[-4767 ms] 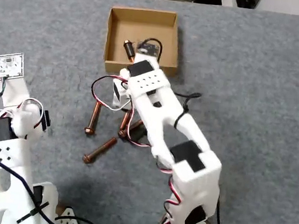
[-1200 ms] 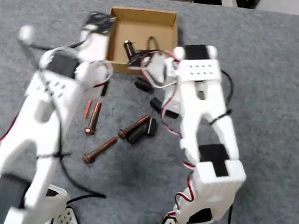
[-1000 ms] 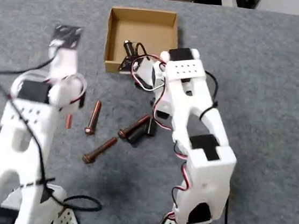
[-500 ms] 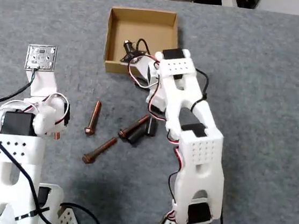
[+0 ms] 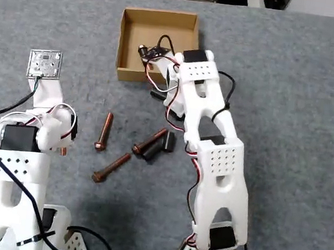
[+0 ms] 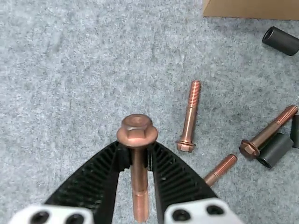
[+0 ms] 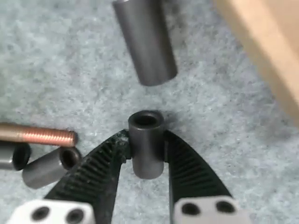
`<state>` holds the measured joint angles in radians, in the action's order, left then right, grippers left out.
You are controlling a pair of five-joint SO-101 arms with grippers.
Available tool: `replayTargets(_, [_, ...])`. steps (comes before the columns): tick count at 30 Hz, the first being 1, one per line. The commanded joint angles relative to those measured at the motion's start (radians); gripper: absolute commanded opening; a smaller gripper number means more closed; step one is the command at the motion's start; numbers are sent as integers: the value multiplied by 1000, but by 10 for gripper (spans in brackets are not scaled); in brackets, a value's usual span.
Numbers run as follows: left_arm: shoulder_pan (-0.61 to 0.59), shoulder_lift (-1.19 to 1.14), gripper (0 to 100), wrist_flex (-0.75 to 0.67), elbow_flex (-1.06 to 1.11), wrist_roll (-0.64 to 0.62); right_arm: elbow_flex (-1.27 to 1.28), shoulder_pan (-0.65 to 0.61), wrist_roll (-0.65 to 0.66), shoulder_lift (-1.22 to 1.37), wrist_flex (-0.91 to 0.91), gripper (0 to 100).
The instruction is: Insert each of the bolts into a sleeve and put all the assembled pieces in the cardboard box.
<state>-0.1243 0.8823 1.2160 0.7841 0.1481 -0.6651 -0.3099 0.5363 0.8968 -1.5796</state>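
The left hand (image 6: 136, 150) clamps a copper bolt (image 6: 136, 134) by its shank while the right hand (image 7: 146, 145) grips a black sleeve (image 7: 146, 140) near the cardboard box (image 5: 127, 43), with loose bolts (image 5: 103, 131) and spare sleeves (image 5: 154, 150) strewn between them on the grey table (image 5: 289, 115).

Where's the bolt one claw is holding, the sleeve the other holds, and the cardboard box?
held bolt (image 6: 139, 173), left wrist view, on its shank.
held sleeve (image 7: 147, 149), right wrist view, on its side wall.
cardboard box (image 5: 165, 31), high view, on its bare floor.
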Motion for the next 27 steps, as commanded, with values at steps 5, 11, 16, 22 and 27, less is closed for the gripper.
replayTargets(5, [-2,35,19,-18,-35,5,-70,8,-11,-42,-94,5])
replayTargets(11, [-2,35,19,-12,-198,-3,-189,7,-38,-266,-209,2])
replayTargets(16, [-2,35,19,-11,-307,-3,-62,-12,-54,-636,-207,2])
replayTargets(22, [-2,36,19,-12,-422,-110,341,-102,-48,-1155,-203,2])
replayTargets(27, [52,36,19,-17,-491,-199,800,-136,-52,-1521,-117,2])
